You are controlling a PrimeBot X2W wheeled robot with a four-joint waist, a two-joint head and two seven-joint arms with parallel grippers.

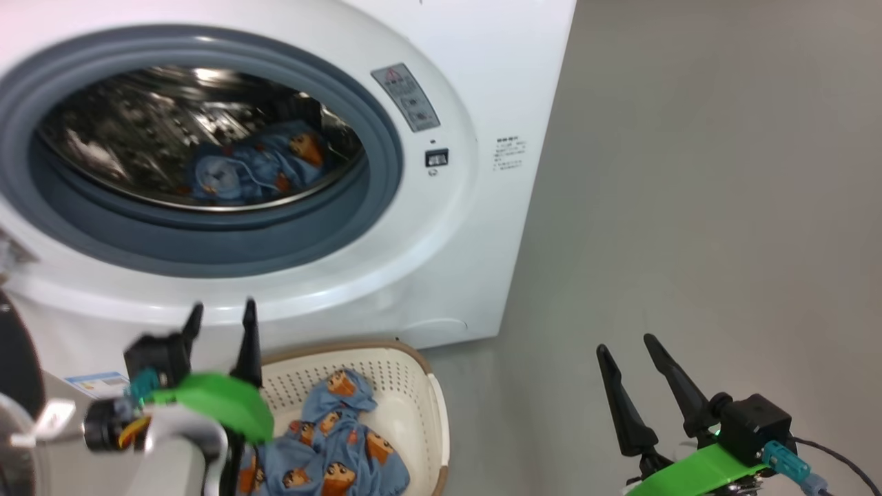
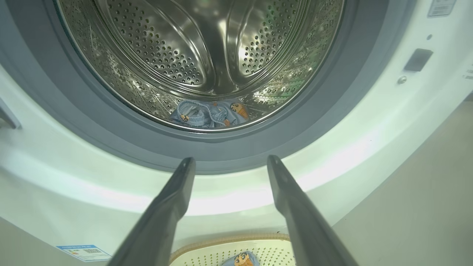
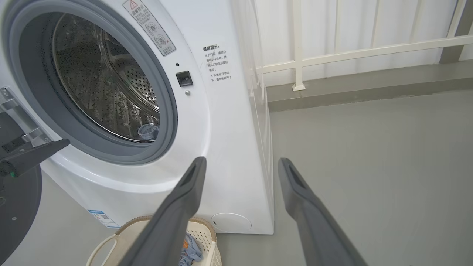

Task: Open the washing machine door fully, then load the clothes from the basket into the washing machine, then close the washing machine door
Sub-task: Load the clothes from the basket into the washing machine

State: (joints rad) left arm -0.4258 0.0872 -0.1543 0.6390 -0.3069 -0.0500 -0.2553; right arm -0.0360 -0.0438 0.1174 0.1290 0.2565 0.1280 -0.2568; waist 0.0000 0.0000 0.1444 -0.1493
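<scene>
The washing machine [image 1: 482, 103] stands with its mouth uncovered, and the washing machine door [image 1: 12, 358] hangs swung out at the far left, its black rim also in the right wrist view [image 3: 16, 201]. One piece of the clothes [image 1: 258, 165] lies in the steel drum [image 2: 207, 55]. More clothes [image 1: 331, 448] lie in the basket [image 1: 413, 386] on the floor below the opening. My left gripper [image 1: 222, 310] is open and empty, above the basket's left side and just in front of the machine's lower front. My right gripper [image 1: 624, 343] is open and empty over bare floor to the right.
Grey floor [image 1: 689, 207] stretches to the right of the machine. A white railing [image 3: 332, 53] and a raised kerb run along the far side. A blue label [image 2: 83, 252] marks the machine's lower front corner. The door latch slot [image 1: 436, 158] sits right of the opening.
</scene>
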